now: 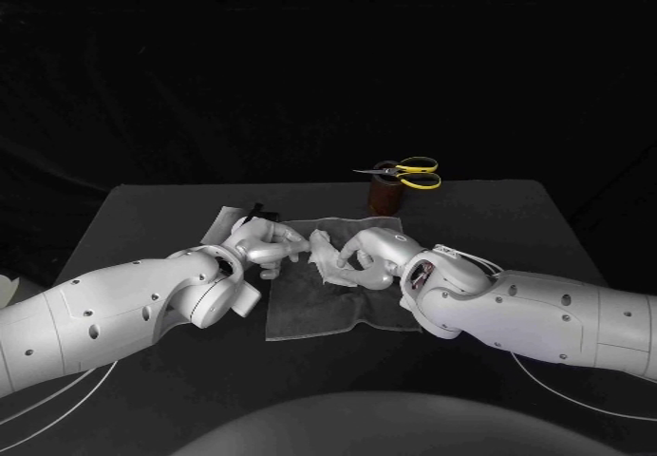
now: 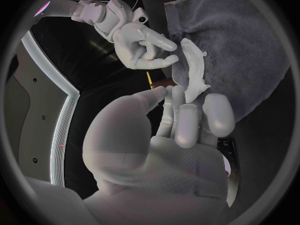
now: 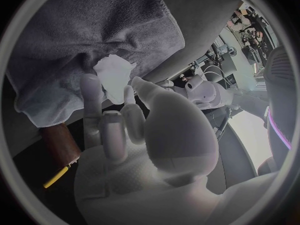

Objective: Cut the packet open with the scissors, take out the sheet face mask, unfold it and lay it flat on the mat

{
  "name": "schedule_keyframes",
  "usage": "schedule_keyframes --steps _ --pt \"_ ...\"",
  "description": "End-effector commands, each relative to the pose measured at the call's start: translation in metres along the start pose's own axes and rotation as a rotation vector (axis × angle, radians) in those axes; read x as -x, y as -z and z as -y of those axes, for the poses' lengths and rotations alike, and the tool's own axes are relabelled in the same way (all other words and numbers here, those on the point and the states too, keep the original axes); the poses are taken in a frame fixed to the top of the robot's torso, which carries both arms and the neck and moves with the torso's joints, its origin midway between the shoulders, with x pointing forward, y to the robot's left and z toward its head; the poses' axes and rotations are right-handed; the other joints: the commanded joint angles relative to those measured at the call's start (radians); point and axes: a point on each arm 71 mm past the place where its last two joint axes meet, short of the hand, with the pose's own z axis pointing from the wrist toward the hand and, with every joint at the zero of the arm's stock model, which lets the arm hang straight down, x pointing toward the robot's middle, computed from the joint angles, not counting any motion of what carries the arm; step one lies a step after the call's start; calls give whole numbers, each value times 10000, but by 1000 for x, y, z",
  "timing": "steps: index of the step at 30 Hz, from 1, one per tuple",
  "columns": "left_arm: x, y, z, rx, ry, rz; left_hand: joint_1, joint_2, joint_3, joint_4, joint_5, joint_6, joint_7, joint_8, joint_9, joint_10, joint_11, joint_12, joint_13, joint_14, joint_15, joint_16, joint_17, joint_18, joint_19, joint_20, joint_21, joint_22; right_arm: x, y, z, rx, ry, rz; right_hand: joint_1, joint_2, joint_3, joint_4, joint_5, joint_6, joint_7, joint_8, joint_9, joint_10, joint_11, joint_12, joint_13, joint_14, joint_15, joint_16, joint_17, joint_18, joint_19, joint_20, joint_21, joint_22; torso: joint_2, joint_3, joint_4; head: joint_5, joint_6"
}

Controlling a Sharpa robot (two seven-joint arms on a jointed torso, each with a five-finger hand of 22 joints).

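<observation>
A grey mat (image 1: 309,313) lies in the middle of the black table (image 1: 137,204), with dark drapery behind it. Just behind the mat's far edge the yellow-handled scissors (image 1: 411,172) rest on top of a brown holder (image 1: 384,195), and the silvery packet (image 1: 222,226) lies at the mat's far left corner. Above the mat the left hand (image 1: 263,245) and right hand (image 1: 372,255) face each other, close together. Each pinches an end of the crumpled white sheet mask (image 1: 326,255) between thumb and fingertips, and the mask hangs between them over the mat.

No readable text, labels or numbers
</observation>
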Motion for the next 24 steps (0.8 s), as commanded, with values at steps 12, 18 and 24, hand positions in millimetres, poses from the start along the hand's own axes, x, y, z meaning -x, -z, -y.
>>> schedule_keyframes --steps 12,18,24 --pt "-13 -1 -13 2084 -355 -961 658 -40 536 -273 24 -196 123 -138 -94 269 47 464 267 799 11 372 1631 -191 498 1 406 364 -20 -18 -8 -291 1284 -285 -403 -148 -168 208 -96 -106 109 -216 -108 55 96 -160 818 590 52 -11 1528 -5 -31 46 -268 294 2 18 -19 229 0" --pt "-13 -1 -15 2229 -368 -923 610 -57 646 -251 22 -233 165 -175 -121 274 81 510 310 854 34 398 1773 -214 552 6 468 425 -23 -20 -9 -333 1354 -378 -524 -212 -247 282 -88 -126 126 -282 -137 33 112 -195 794 577 69 -21 1505 2 -57 63 -328 282 -1 15 -23 243 0" --pt "-13 -1 -15 2273 -369 -894 591 -66 666 -243 23 -226 171 -175 -124 286 88 534 327 875 41 409 1825 -222 575 10 496 452 -25 -22 -9 -370 1402 -586 -572 -236 -282 315 -89 -141 135 -312 -150 20 123 -217 779 570 77 -28 1491 8 -74 70 -374 273 -1 11 -32 278 0"
